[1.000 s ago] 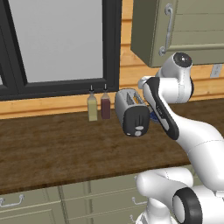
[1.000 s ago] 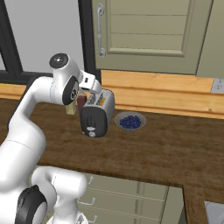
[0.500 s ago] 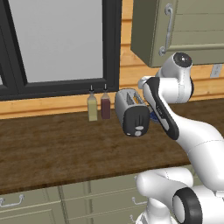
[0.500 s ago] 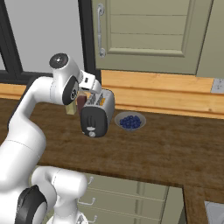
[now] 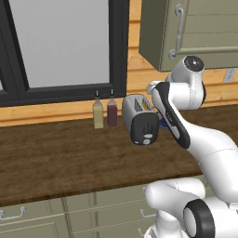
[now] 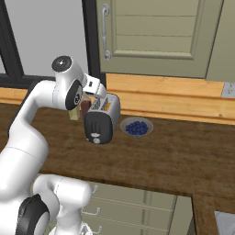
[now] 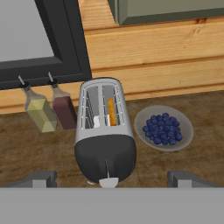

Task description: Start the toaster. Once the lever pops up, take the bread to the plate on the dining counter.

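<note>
The silver-grey toaster (image 7: 104,127) (image 5: 139,119) (image 6: 102,119) stands on the dark wood worktop with its black end panel facing me. The bread (image 7: 112,112) sits on edge in the right slot, only its tan top showing. The lever (image 7: 108,181), a pale grey tab, juts from the black panel at the bottom of the hand view. My gripper (image 7: 111,179) hovers above the toaster's near end, open wide, with one fingertip on either side of the toaster and nothing between them. The plate and the dining counter are out of view.
A grey bowl of blueberries (image 7: 164,128) (image 6: 136,127) sits just right of the toaster. Two condiment bottles, yellow-green (image 7: 39,113) (image 5: 98,115) and dark red (image 7: 64,109) (image 5: 112,112), stand to its left under the black-framed window. A wall cabinet (image 5: 195,28) hangs overhead.
</note>
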Motion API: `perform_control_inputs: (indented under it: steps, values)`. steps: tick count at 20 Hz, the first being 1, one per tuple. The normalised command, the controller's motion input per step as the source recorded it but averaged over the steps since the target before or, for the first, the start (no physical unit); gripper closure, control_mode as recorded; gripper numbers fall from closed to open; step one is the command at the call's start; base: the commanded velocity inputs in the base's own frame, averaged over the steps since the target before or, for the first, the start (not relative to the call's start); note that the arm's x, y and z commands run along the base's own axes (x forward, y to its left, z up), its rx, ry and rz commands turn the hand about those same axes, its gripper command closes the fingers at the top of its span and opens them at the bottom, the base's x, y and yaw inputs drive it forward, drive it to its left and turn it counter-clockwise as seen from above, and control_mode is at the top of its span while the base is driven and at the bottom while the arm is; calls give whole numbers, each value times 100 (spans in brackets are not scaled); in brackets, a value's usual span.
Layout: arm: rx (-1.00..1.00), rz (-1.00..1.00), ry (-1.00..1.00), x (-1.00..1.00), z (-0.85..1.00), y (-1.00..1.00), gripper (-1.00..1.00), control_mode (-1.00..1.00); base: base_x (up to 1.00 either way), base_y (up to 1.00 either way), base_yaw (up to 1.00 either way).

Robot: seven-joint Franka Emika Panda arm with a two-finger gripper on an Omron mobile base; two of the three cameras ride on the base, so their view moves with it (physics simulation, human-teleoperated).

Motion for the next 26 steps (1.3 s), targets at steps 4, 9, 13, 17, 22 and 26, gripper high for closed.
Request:
perform_control_inputs:
  steps: [4,9,13,17,22,26]
  values:
    - [0,0,0,0,0,0,-100,-100,0,0,0]
    - [0,0,0,0,0,0,-100,-100,0,0,0]
    - [0,0,0,0,0,0,-100,-100,0,0,0]
    - [0,0,0,0,0,0,-100,-100,0,0,0]
    - [0,0,0,0,0,0,-100,-100,0,0,0]
    - [0,0,0,0,0,0,-100,-100,0,0,0]
